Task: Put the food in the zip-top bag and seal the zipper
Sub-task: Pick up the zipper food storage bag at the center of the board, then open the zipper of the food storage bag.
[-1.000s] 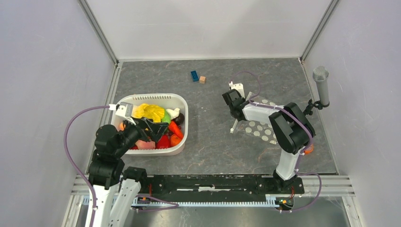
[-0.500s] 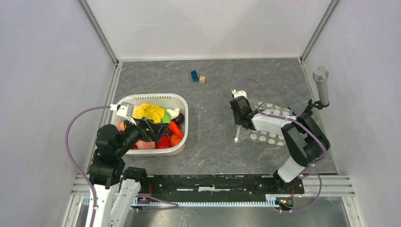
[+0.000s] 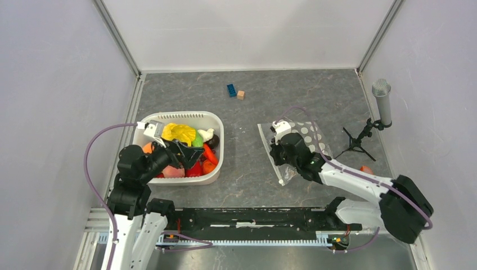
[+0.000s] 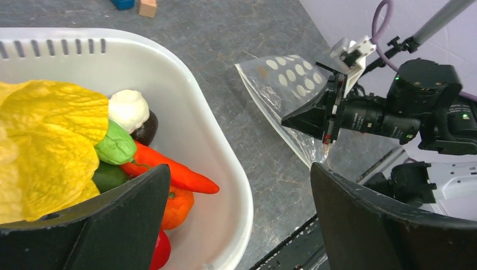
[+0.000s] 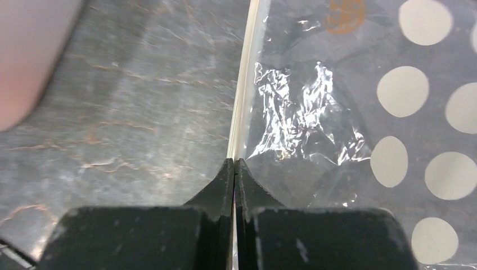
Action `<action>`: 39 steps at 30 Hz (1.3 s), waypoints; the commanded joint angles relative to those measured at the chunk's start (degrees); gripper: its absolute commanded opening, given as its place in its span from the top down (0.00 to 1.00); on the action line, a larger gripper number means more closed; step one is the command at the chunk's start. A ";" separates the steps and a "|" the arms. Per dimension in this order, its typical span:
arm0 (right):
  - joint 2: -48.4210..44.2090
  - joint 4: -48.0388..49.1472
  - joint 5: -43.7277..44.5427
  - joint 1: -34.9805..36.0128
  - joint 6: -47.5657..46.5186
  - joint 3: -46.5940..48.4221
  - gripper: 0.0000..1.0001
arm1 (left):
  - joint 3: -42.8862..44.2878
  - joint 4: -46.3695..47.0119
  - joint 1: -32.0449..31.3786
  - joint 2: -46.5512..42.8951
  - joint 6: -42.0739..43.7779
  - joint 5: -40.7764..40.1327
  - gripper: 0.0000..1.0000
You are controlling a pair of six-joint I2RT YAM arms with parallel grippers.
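The flat, clear plastic zip-top bag printed with white dots is held up by its strip over the grey stone-patterned counter, out to the right of the white plastic basket and apart from it. Its thin clear press-seal strip runs along the edge that faces the basket, and the right gripper has its black fingers pinched together on that strip, with crinkled film just beside them. The bag looks empty to me; only counter shows through it. All the food I can see, except a small orange piece on the counter by the right wall, sits piled in the basket: a large crinkled yellow toy piece on top, a small green plastic piece tucked against it, a white-and-brown rounded piece near the basket wall, a long orange toy carrot lying under the green one, and a bit of red plastic pepper lower down. The left gripper hangs over the near right part of the basket with its fingers spread wide apart, holding nothing. Further back on the counter a small blue toy brick and a little wooden cube sit just beside each other, and a grey microphone on a small black tripod stands by the right wall.
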 commanded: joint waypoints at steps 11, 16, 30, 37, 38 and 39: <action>-18.50 4.53 -3.19 2.24 8.49 0.31 1.00 | 2.97 8.02 -6.11 9.43 -0.43 6.66 0.06; -20.18 4.14 -2.82 2.33 9.81 -0.01 1.00 | 3.41 11.29 -23.62 15.79 -1.64 -7.89 0.10; -23.80 3.22 -1.28 2.77 11.08 -1.48 1.00 | 5.60 30.38 -46.10 40.60 -13.80 -30.30 0.15; -25.91 2.14 -0.91 2.76 11.19 -2.05 1.00 | 4.20 43.70 -46.10 45.78 -19.88 -30.64 0.18; -26.15 2.08 -0.89 2.82 11.20 -2.14 1.00 | 3.98 44.39 -46.11 46.56 -20.38 -31.09 0.21; -26.36 2.07 -0.80 2.77 11.30 -2.23 1.00 | 3.94 44.45 -46.06 47.26 -20.59 -31.85 0.23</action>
